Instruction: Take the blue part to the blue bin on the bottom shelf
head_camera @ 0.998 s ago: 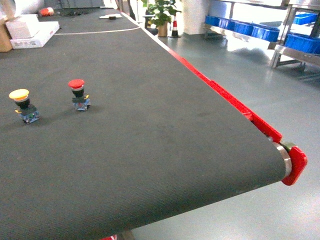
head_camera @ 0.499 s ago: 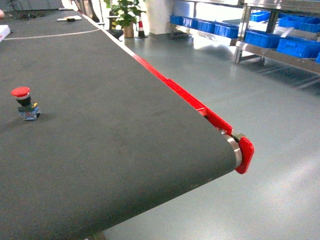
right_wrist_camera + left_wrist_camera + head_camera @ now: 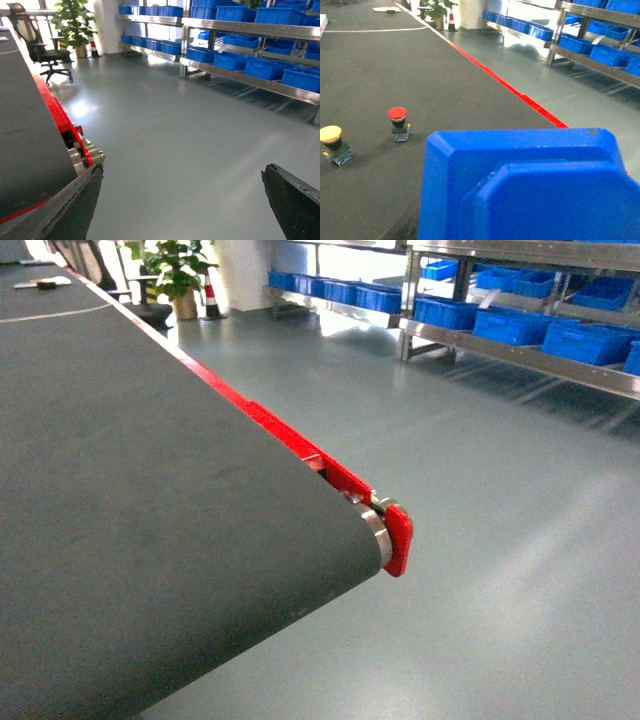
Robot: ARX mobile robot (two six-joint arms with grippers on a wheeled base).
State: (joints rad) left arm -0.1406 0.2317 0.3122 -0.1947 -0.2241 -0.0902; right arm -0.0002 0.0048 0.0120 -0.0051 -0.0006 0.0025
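Blue part (image 3: 520, 185) fills lower frame of left wrist view, presumably gripped by left hand though unconfirmable; right hand (image 3: 182, 200) open, empty; blue bins (image 3: 520, 325) on shelves upper right.

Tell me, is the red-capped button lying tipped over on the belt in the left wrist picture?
No, the red-capped button stands upright on the dark belt, cap on top.

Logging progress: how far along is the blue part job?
Pickup looks done: the blue part fills the left wrist view, close up, its gripper hidden. In hand: apparently carrying it; right gripper open, empty. Left: crossing the floor to the shelved blue bins and placing.
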